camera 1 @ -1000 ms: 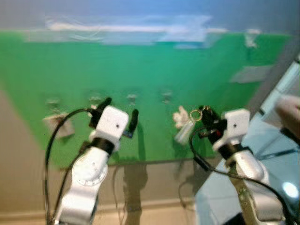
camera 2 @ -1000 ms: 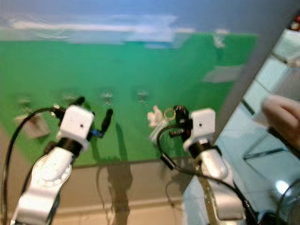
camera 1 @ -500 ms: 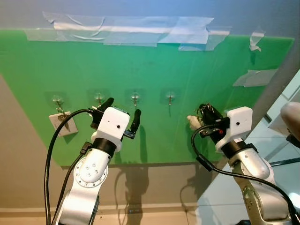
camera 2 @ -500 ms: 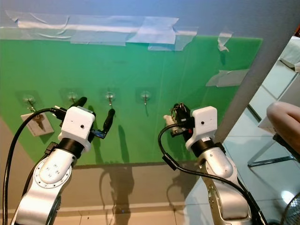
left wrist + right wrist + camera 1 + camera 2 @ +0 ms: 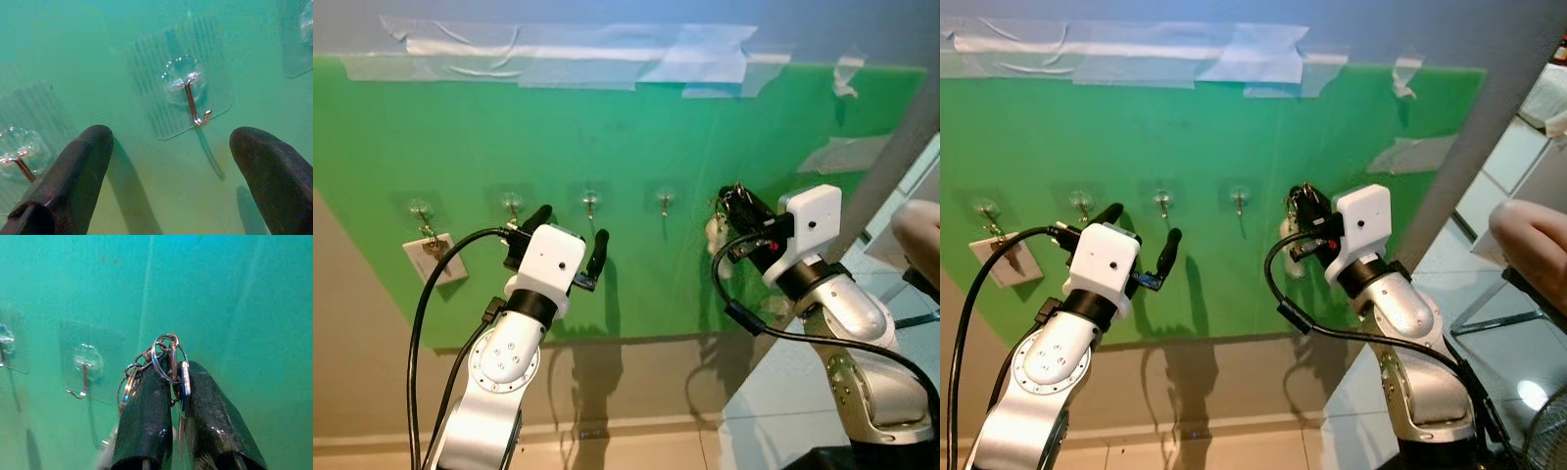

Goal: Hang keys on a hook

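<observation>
Here the right gripper [image 5: 168, 382] fingers pinch the keys [image 5: 164, 360] by their ring; left gripper [image 5: 171, 161] fingers spread wide, empty.

A large green plastic board [image 5: 636, 147] is leaning against a grey-blue wall [image 5: 607, 15], with strips of clear tape [image 5: 568, 54] running along its 12 o'clock edge and more tape patches [image 5: 842, 155] sitting toward 2 o'clock. A white card tag [image 5: 433, 257] is hanging at the board's 9 o'clock side. A person's bare knee [image 5: 1533, 235] is showing at 3 o'clock, over pale floor tiles [image 5: 1518, 362].
</observation>
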Motion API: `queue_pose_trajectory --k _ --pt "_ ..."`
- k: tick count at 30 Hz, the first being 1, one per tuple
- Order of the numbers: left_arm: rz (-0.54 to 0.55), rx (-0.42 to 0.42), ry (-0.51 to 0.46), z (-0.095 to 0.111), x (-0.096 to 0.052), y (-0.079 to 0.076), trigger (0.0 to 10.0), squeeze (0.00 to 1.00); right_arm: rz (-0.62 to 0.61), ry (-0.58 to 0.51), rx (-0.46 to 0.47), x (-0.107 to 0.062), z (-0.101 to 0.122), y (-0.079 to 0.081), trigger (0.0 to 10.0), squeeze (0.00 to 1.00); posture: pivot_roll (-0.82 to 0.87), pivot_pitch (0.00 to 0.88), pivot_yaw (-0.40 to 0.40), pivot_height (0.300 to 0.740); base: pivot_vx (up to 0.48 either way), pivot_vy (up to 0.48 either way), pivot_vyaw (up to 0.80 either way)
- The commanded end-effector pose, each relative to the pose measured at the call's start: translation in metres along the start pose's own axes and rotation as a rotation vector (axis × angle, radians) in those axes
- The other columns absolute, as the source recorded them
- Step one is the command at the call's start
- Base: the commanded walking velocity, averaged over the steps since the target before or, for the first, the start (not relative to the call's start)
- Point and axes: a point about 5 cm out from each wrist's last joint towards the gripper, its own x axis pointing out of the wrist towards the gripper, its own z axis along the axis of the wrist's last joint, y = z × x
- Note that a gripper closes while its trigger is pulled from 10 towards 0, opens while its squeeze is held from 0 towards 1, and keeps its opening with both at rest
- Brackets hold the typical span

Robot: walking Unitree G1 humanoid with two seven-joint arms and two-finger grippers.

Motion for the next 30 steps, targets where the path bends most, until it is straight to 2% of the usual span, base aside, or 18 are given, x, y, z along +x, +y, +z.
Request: queue_pose_trajectory --k 1,18,30 --pt "-0.002 -0.001 0.023 -0.002 0.0 -0.002 10.0 0.0 0.016 -0.004 0.001 -0.001 0.004 0.001 0.0 0.0 -0.03 0.0 -0.063 0.74 0.0 0.0 0.0" --pt "-0.018 0.007 0.015 -0.001 0.001 -0.005 10.0 0.0 0.107 0.01 0.021 0.007 0.004 0.022 0.0 0.0 -0.04 0.0 -0.063 0.74 0.0 0.0 0.0" --pt "-0.021 0.02 0.002 0.001 0.003 -0.005 10.0 0.0 0.179 0.078 0.025 0.02 -0.025 0.043 0.0 0.0 -0.03 0.0 -0.065 0.74 0.0 0.0 0.0"
